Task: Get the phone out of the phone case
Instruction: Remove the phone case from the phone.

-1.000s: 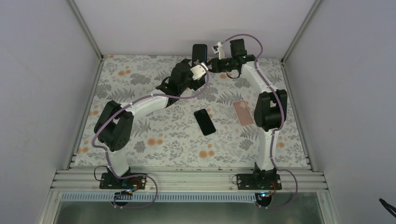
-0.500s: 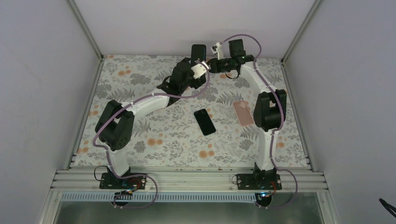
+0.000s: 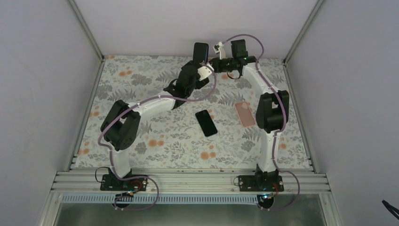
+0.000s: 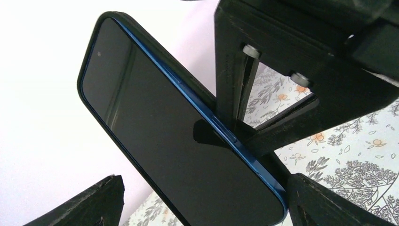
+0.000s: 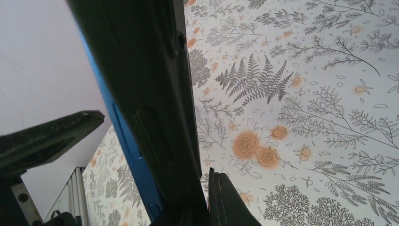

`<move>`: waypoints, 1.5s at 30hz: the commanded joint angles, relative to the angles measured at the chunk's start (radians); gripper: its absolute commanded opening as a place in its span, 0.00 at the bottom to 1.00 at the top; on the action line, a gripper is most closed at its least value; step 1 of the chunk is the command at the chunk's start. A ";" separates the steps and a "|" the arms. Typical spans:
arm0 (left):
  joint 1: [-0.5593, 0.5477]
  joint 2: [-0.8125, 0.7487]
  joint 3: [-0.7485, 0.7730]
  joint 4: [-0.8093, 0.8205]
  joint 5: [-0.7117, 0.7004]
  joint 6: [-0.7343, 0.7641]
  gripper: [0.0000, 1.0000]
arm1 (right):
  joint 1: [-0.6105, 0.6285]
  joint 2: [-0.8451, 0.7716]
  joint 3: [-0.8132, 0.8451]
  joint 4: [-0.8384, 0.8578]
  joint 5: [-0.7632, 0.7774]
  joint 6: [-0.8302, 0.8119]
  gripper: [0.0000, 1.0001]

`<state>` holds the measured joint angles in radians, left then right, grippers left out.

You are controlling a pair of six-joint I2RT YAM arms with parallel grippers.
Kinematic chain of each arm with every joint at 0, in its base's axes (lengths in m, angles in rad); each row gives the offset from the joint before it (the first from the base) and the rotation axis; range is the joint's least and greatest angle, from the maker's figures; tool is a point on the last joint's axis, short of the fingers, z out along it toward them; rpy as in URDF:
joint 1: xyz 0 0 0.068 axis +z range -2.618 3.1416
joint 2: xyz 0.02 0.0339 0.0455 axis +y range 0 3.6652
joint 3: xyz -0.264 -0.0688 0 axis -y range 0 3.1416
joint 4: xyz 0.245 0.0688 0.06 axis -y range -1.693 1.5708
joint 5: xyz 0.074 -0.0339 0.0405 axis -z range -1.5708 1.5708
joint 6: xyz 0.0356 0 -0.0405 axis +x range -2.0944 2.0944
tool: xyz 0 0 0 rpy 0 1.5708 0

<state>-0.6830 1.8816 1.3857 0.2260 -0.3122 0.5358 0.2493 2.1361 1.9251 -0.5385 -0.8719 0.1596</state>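
Note:
A blue phone with a dark screen (image 3: pixel 201 51) sits in a black case and is held upright in the air at the back of the table. In the left wrist view the phone (image 4: pixel 164 132) lies slantwise between my left gripper's (image 4: pixel 202 188) spread fingers. The right finger (image 4: pixel 329 202) touches its lower blue corner and the left finger (image 4: pixel 99 200) stands apart from it. My right gripper (image 5: pixel 202 207) is shut on the black case's edge (image 5: pixel 155 94), beside the blue phone rim (image 5: pixel 127 155). Its fingers (image 4: pixel 235 80) also show in the left wrist view.
A second black phone (image 3: pixel 206 123) lies flat mid-table. A pink case (image 3: pixel 245 113) lies to its right beside the right arm. The white back wall stands close behind both grippers, and grey side walls close in the flowered table (image 3: pixel 141 136).
My left arm has swung a little to the right but its gripper has hardly moved. The phone and the right gripper have hardly moved.

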 commanded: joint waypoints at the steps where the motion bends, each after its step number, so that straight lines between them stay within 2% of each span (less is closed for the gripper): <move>1: 0.011 0.036 -0.001 0.074 -0.224 0.068 0.82 | 0.009 -0.112 -0.039 0.036 -0.120 0.044 0.03; 3: 0.013 0.029 -0.024 0.111 -0.257 0.087 0.80 | 0.009 -0.125 -0.060 0.051 -0.132 0.057 0.03; 9: 0.027 0.006 -0.068 0.227 -0.317 0.149 0.55 | 0.008 -0.152 -0.111 0.082 -0.167 0.085 0.03; 13: 0.043 0.003 -0.092 0.294 -0.341 0.201 0.54 | 0.012 -0.179 -0.174 0.125 -0.200 0.115 0.03; 16: 0.043 -0.022 -0.119 0.312 -0.275 0.202 0.54 | 0.018 -0.178 -0.194 0.127 -0.224 0.117 0.03; 21: 0.045 0.004 -0.071 0.264 -0.261 0.168 0.53 | 0.032 -0.178 -0.214 0.130 -0.251 0.115 0.03; 24: 0.042 0.022 -0.046 0.250 -0.242 0.168 0.37 | 0.048 -0.189 -0.217 0.132 -0.268 0.112 0.03; 29: 0.038 0.040 -0.007 0.207 -0.214 0.148 0.24 | 0.069 -0.213 -0.226 0.134 -0.265 0.106 0.03; 33: 0.037 0.031 -0.017 0.198 -0.200 0.144 0.04 | 0.062 -0.231 -0.230 0.120 -0.234 0.089 0.03; 38: 0.037 0.000 -0.051 0.219 -0.193 0.155 0.02 | 0.039 -0.232 -0.232 0.097 -0.193 0.062 0.03; 45: 0.066 -0.056 -0.073 0.200 -0.189 0.157 0.02 | -0.089 -0.138 -0.150 -0.100 0.097 -0.128 0.03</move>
<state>-0.7097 1.8984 1.3247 0.4057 -0.4088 0.6621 0.2466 1.9778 1.7229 -0.4034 -0.8276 0.2344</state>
